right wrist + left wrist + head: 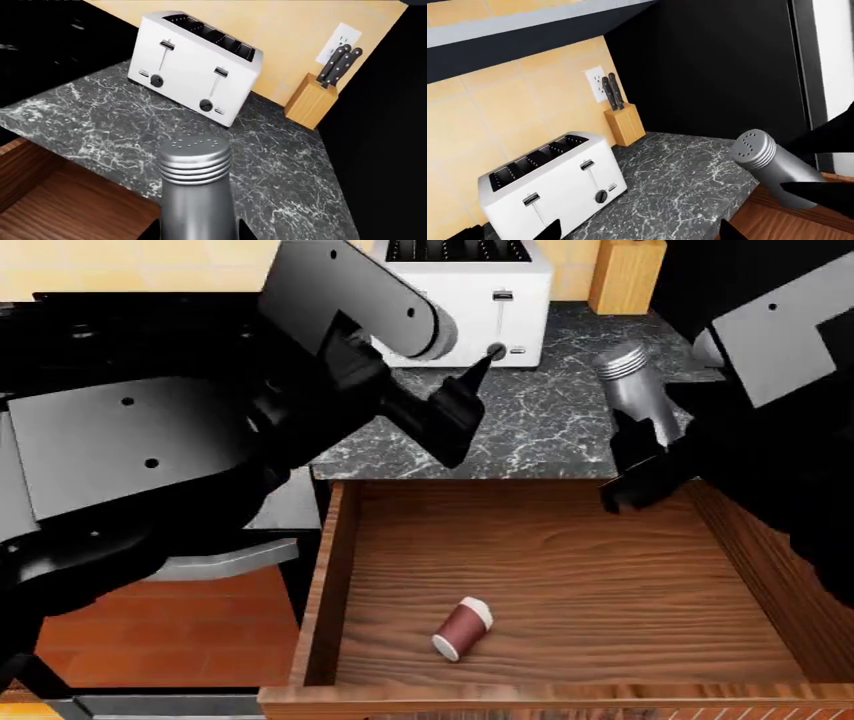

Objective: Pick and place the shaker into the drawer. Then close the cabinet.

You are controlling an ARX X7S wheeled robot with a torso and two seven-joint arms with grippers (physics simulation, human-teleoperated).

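Observation:
The grey metallic shaker [627,385] is held off the surface, tilted, with its ribbed silver cap [195,152] pointing toward the toaster. It hangs over the line where the counter meets the back right of the open wooden drawer [574,570]. My right gripper [646,458] is shut on the shaker's lower body [197,200], black fingers on both sides. My left gripper [461,415] hovers over the counter left of the shaker [774,162]. That left gripper [640,232] is open, with only marble between its fingertips.
A small maroon cylinder with a cream cap [463,628] lies on its side on the drawer floor. On the dark marble counter [561,420] stand a white toaster [461,290] and a knife block [627,275]. A tall black wall [714,70] rises at the right.

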